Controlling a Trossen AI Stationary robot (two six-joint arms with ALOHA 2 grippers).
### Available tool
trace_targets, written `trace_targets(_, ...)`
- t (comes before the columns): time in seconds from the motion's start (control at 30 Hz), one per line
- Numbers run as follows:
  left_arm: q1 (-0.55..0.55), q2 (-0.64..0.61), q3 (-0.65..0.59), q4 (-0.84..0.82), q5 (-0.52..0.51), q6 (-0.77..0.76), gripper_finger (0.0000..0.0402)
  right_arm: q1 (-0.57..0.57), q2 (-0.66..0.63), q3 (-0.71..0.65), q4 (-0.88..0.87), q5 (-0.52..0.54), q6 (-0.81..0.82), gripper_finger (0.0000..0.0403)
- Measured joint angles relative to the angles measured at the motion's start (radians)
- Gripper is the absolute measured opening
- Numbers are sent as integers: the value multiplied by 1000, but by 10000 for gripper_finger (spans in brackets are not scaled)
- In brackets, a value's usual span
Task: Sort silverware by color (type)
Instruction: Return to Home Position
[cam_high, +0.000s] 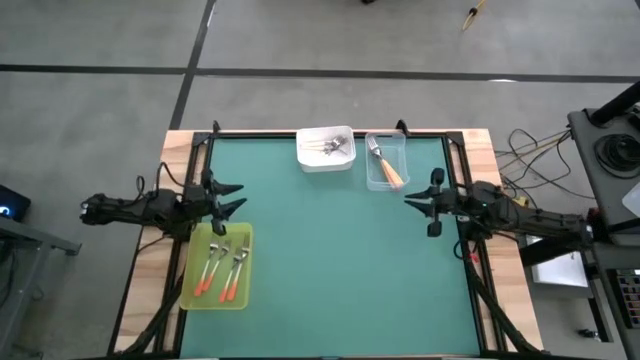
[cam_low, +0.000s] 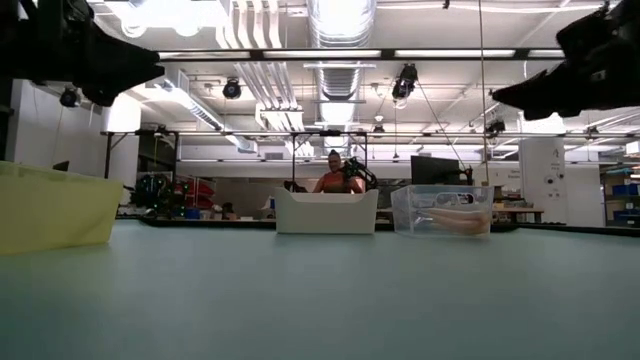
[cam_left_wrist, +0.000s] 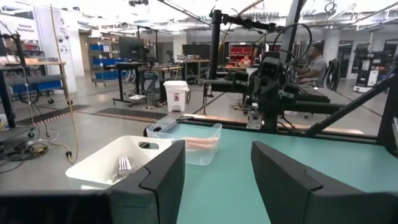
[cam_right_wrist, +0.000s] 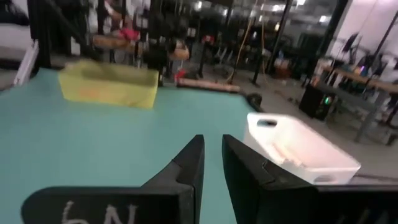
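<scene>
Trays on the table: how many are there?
3. The yellow tray sits near the left edge, the white tray at the far edge, and the clear tray just right of it.

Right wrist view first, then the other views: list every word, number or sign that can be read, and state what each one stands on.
"6N": white handwritten marks on the dark body of the right gripper, in the right wrist view; the picture's edge cuts their lower part, so the reading is uncertain.
Signs and labels in the room beyond the table, left wrist and low views: too small or blurred to read.
High view: no text shows.
</scene>
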Motion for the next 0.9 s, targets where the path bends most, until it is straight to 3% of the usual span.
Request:
trace_targets(0.1,0,0,-29,8,0,-21,158,0,-92,2,-70,-4,16,47)
trace_targets(0.6,-1,32,-112,99,-11,-76,123,1,-73,-68,17,-106,19,47)
trace_targets(0.77,0,42,-113,95,-78,-206,123,0,-51,-68,10,-63,36,47)
trace_targets(0.9,0,52,-104,95,-85,-219,123,0,-31,-68,8,-54,59,47)
